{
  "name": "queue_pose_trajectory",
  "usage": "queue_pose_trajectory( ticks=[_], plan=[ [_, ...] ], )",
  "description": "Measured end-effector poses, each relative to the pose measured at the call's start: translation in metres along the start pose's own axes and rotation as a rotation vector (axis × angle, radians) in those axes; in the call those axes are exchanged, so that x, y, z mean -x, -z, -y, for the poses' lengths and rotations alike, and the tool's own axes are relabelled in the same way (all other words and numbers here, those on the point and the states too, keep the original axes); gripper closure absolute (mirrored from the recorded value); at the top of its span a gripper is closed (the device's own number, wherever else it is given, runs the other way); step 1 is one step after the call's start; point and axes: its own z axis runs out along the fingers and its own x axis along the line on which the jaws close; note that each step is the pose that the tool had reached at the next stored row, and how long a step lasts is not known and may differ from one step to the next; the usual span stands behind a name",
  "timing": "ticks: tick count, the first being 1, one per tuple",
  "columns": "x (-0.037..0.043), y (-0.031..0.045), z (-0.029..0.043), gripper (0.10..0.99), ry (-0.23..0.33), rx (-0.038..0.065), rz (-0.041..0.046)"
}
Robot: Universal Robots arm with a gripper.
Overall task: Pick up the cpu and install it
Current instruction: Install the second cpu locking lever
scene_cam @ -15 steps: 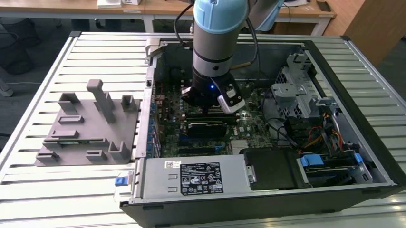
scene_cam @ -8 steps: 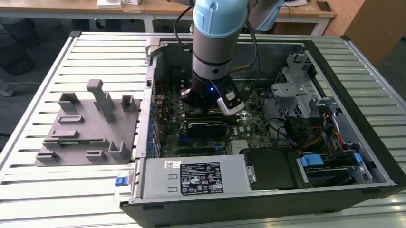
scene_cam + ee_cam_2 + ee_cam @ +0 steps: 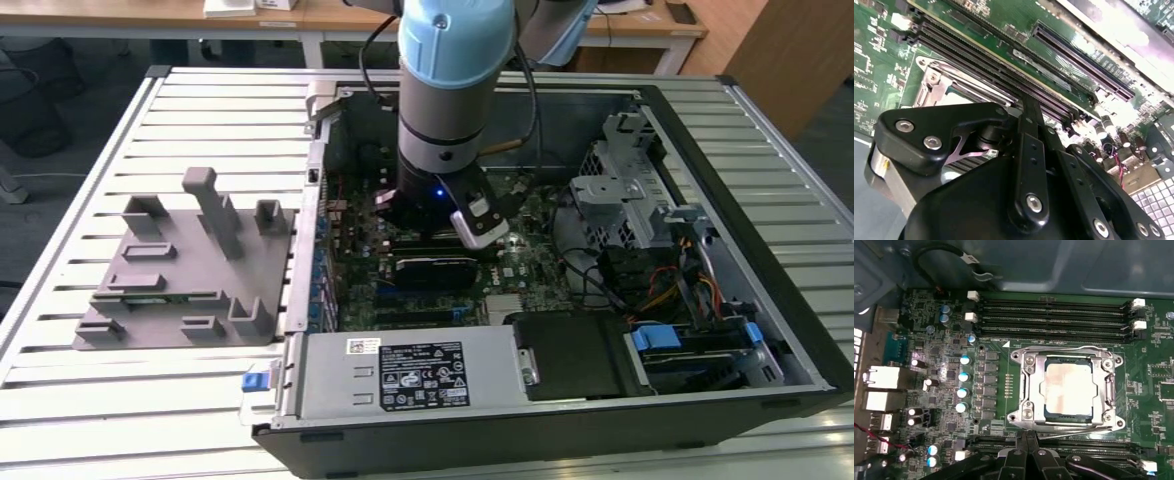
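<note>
Black fingers (image 3: 1026, 450) are sitting closed together, holding nothing | cpu (image 3: 1068, 388) is lying seated in the socket frame (image 3: 1066, 387), just beyond the fingertips | gripper is hovering over the motherboard (image 3: 400, 255) inside the computer case (image 3: 747, 250)

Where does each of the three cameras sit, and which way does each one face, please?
Exterior view: off the arm, above the table, looking down into the open computer case; the arm's blue-and-grey wrist and the gripper show over the motherboard.
First wrist view: on the arm, facing the motherboard; the cpu sits in the socket frame, with gripper linkage at the edge.
Second wrist view: on the arm, looking past the black gripper body along the memory slots.
Both wrist views share the memory slots and the socket frame.
</note>
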Motion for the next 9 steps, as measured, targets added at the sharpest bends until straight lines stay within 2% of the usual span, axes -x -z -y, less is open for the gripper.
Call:
queue_pose_trajectory(
  ticks=[9],
  plan=[
    [-0.0032, -0.0021, -0.0002, 0.980, 0.000, 0.009, 0.0002]
  ],
)
